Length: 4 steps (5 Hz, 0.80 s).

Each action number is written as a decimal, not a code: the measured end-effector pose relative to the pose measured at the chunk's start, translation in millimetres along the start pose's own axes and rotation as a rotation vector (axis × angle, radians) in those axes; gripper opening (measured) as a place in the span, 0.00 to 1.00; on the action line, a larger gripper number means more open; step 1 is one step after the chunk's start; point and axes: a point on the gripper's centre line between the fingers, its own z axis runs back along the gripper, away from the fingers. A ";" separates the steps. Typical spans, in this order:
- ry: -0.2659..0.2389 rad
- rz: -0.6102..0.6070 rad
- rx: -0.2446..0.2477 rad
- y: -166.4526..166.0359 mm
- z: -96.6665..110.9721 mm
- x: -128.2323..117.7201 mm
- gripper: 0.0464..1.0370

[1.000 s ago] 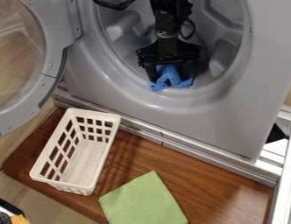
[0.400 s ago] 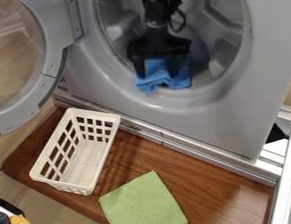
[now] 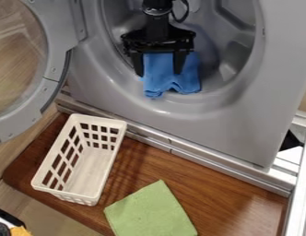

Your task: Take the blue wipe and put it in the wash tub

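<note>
My black gripper point(image 3: 159, 73) hangs at the mouth of the wash tub point(image 3: 209, 53), left of its centre. Its two fingers stand wide apart, open, with the blue wipe point(image 3: 160, 82) between and below them. The wipe also runs past the right finger, behind it. Its lower edge lies in loose folds at the front lip of the round opening, and its upper part is hidden by the gripper body.
The round door point(image 3: 54, 60) stands swung out at the left. Below the washer, a white slotted basket point(image 3: 88, 173) and a green cloth point(image 3: 152, 212) rest on a brown wooden board point(image 3: 211, 184). A metal rail runs along the washer's foot.
My gripper has moved left and slightly up in the view. The blue wipe, bunched earlier, is spread wider and flatter, its left part farther left and its right edge about where it was.
</note>
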 end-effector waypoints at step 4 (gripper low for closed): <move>0.078 -0.009 0.116 52.3 -1.8 -93.4 0.96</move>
